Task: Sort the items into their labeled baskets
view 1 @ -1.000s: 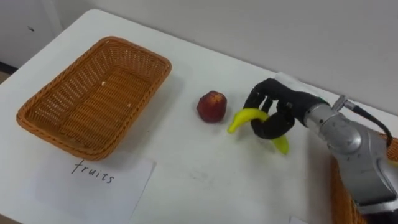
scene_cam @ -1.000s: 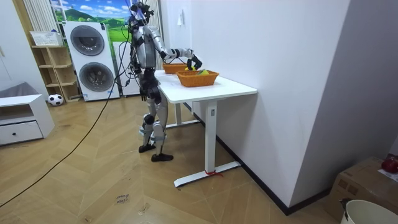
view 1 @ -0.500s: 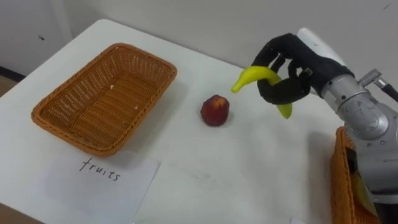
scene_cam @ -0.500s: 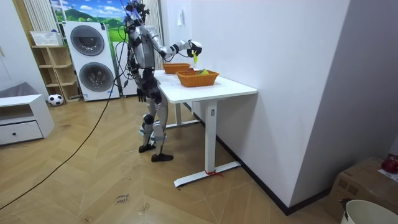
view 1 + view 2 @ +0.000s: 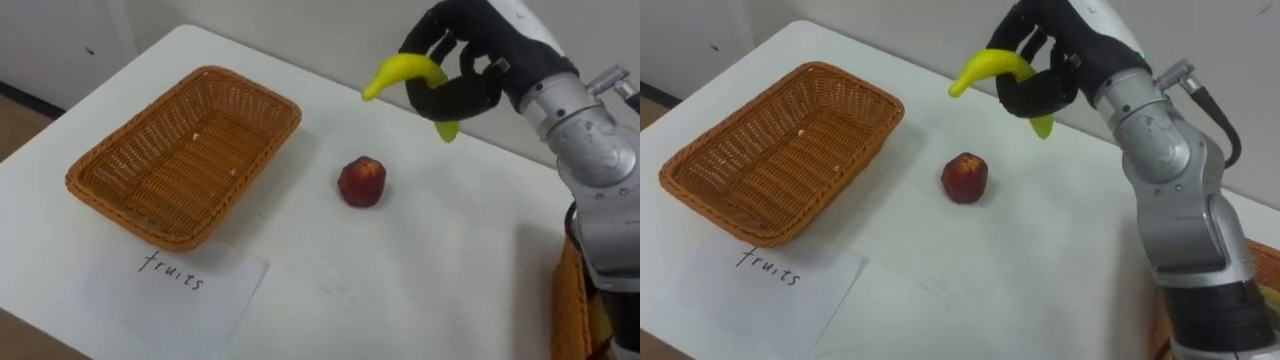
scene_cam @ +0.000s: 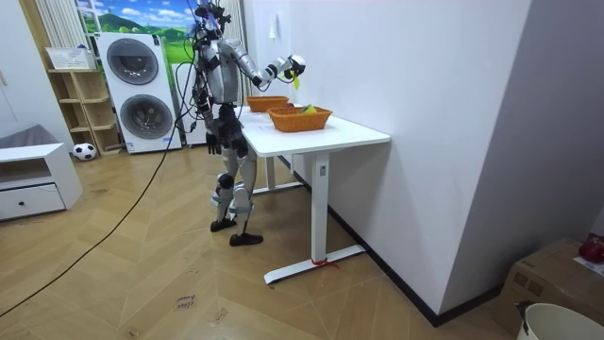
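- The right hand (image 5: 470,60) is up in the air above the far side of the tabletop (image 5: 420,270).
- Its fingers and thumb are curled tight around a yellow banana (image 5: 405,72). The two ends of the banana stick out of the hand, and the banana does not touch the tabletop.
- A small red fruit (image 5: 362,182) sits alone on the tabletop. It is below the banana and a bit nearer the robot, and nothing touches it.
- A brown woven basket (image 5: 180,160) lies to the left of the red fruit, well apart from it. It has nothing in it.
- A white sheet of paper (image 5: 180,300) with a word written on it lies just in front of that basket.
- The edge of a second basket (image 5: 570,300) shows at the right side, under the right arm.
- In the room view the robot stands at the long side of the tabletop with its right arm held high.
- The left hand (image 6: 214,144) hangs low by the robot's hip. It is open.
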